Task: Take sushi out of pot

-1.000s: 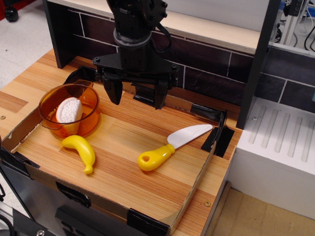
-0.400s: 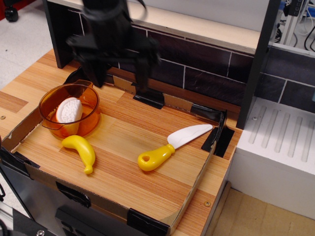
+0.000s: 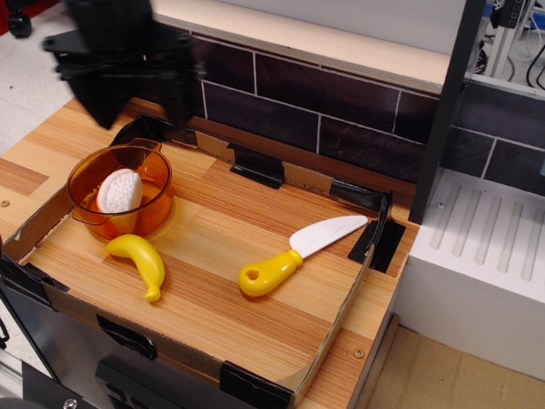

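The sushi (image 3: 119, 190) is a bumpy white oval piece lying inside the pot (image 3: 159, 207), a round translucent orange plastic pot at the left of the wooden board. My gripper (image 3: 143, 104) is black and motion-blurred. It hangs in the air above and just behind the pot, at the top left of the view. Its two fingers are spread wide apart with nothing between them. It does not touch the pot or the sushi.
A yellow toy banana (image 3: 140, 260) lies just in front of the pot. A toy knife (image 3: 298, 250) with a yellow handle and white blade lies at the middle right. A dark tiled back wall (image 3: 341, 119) and a low cardboard rim (image 3: 336, 328) bound the board.
My gripper has moved left, from over the middle back of the board to above and behind the pot. It stays open. The sushi, pot, banana and knife have not moved.
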Tool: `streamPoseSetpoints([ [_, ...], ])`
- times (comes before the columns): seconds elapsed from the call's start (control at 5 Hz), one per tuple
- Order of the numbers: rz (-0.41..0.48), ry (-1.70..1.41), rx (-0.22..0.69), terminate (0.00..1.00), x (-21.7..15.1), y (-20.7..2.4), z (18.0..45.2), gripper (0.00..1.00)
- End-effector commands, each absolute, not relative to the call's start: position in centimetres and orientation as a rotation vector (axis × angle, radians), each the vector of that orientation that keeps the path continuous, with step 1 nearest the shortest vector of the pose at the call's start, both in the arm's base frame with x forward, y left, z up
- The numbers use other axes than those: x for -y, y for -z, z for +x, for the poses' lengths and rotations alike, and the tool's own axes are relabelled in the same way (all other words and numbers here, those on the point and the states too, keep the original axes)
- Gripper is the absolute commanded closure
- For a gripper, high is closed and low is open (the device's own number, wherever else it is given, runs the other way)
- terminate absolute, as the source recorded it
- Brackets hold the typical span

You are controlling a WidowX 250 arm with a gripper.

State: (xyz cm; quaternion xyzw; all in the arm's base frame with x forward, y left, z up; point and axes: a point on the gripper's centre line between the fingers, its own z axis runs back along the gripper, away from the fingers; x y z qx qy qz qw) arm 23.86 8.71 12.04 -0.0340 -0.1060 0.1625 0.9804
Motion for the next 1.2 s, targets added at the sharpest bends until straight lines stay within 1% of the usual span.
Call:
streamPoseSetpoints([
  [0.0,-0.045,-0.334,0.251,0.0,-13.9,-11.3,24.4,0.0],
  [0.2,-0.108,-0.376,0.211,0.0,-15.0,-8.8,25.5,0.0],
  [0.6,-0.06,-0.398,0.155,0.0,-15.7,-7.0,25.4,0.0],
  [1.0,-0.07,-0.399,0.137,0.0,-15.2,-6.2,25.1,0.0],
])
